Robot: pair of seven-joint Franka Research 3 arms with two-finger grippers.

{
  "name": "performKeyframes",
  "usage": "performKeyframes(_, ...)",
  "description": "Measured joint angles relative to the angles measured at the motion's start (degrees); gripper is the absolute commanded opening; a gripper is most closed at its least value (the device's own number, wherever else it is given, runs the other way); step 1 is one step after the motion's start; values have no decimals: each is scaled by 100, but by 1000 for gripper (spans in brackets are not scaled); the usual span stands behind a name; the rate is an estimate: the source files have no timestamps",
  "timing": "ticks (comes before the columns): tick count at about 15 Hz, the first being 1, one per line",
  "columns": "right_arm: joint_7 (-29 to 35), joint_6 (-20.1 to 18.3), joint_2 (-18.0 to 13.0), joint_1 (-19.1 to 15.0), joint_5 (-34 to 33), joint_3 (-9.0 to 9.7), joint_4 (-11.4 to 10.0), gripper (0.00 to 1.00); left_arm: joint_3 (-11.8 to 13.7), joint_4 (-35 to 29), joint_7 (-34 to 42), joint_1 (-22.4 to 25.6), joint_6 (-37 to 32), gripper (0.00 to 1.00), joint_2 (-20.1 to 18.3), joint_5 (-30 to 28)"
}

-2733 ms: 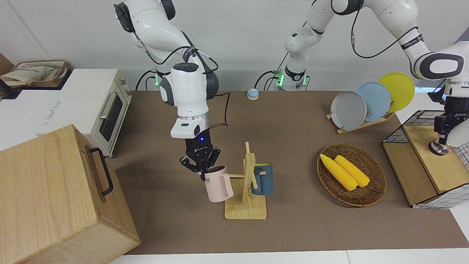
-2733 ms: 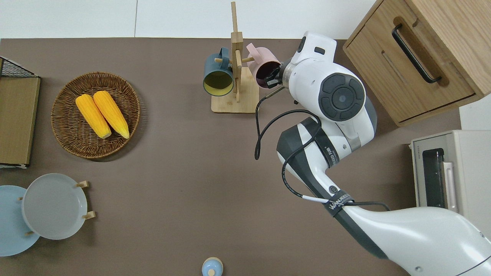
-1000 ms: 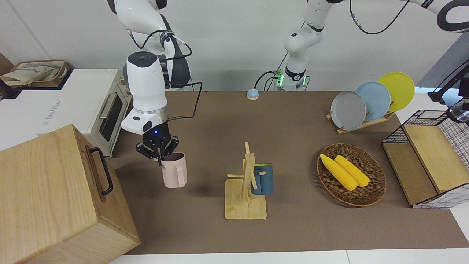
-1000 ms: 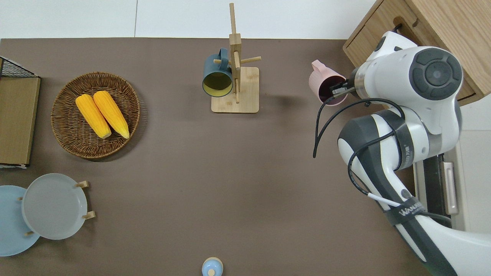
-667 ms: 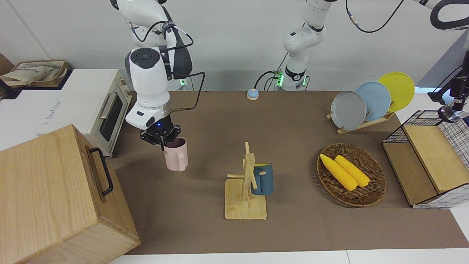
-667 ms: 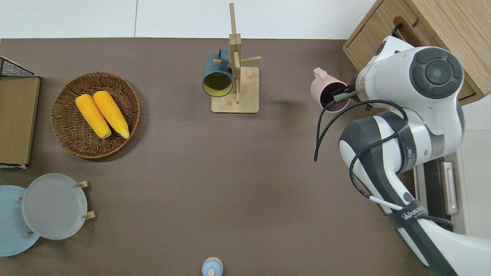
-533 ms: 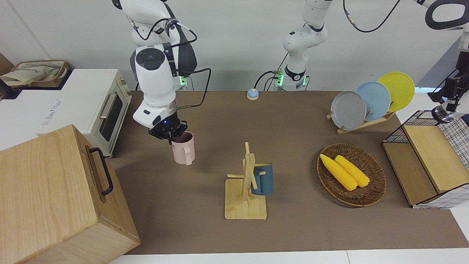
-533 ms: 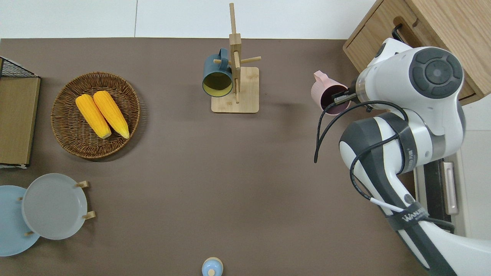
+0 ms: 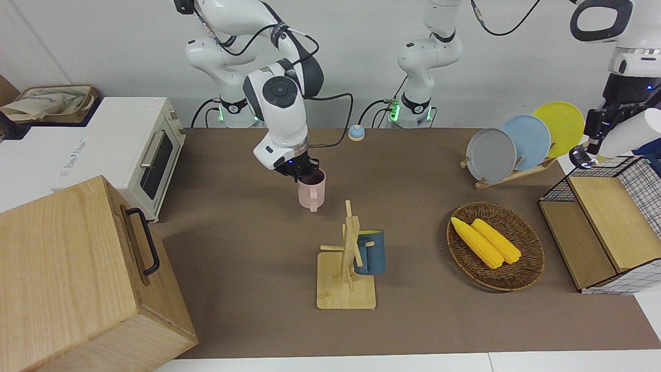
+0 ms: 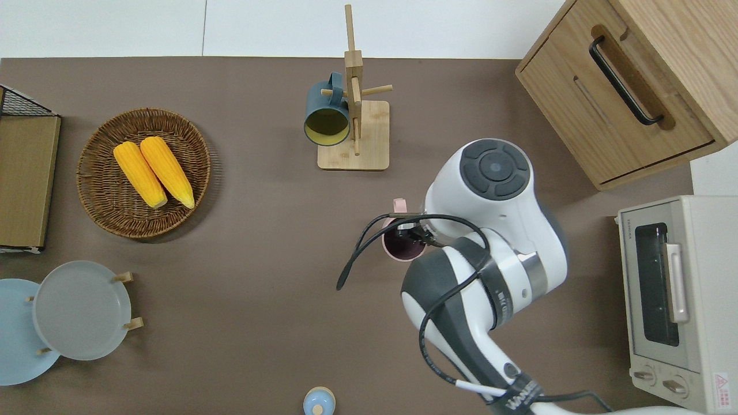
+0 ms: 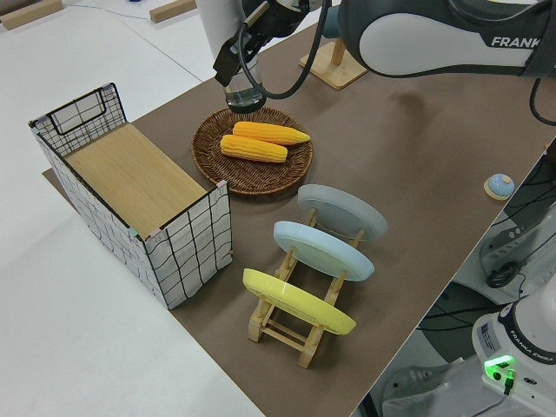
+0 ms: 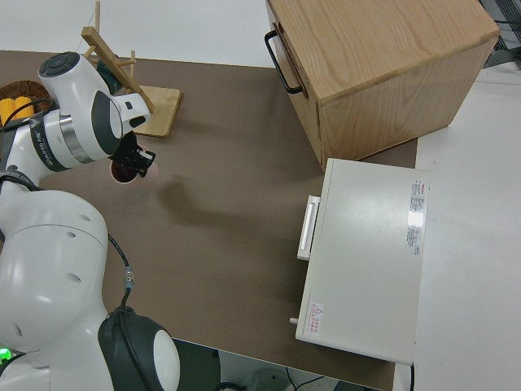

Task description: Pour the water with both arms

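The right gripper [image 9: 301,174] pinches the rim of a pink mug [image 9: 311,194], one of its fingers [image 10: 410,235] inside the mouth and one outside. The mug hangs upright with its handle turned away from the robots, over bare bench [image 10: 259,276], nearer to the robots than the wooden mug rack [image 9: 347,268] and slightly toward the right arm's end. A blue mug [image 9: 370,252] hangs on that rack.

The left gripper [image 9: 594,135] is up at the left arm's end of the bench, over the edge of the wire basket [image 9: 614,227], and holds a pale bottle [image 9: 617,138] that leans over, its neck pointing down. How far its fingers are spread I cannot tell, since the bottle hides them.

Two corn cobs [image 10: 153,171] lie side by side in a woven tray [image 10: 98,202]; near it stands a plate rack [image 9: 516,173] with grey, blue and yellow plates
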Motion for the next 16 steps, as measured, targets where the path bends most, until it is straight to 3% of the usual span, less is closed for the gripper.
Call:
performKeyframes(3,997,190,66,212,325,269,-8,0,-23,-512,-160,-187,3,27,-351,38)
performKeyframes(6,1830,668,221,406,627,484,-19,0,-118,-1028,-190,-198,3,27,-731,44)
performKeyframes(10,2669,1352,610,862,846,532,-29,0,-387,-1607,-314,-204,4,27,-1168,49)
performKeyframes(16,3244,1674,933,1129,1168,534,168,0,-854,-2420,-394,-229,4,27,-1688,55)
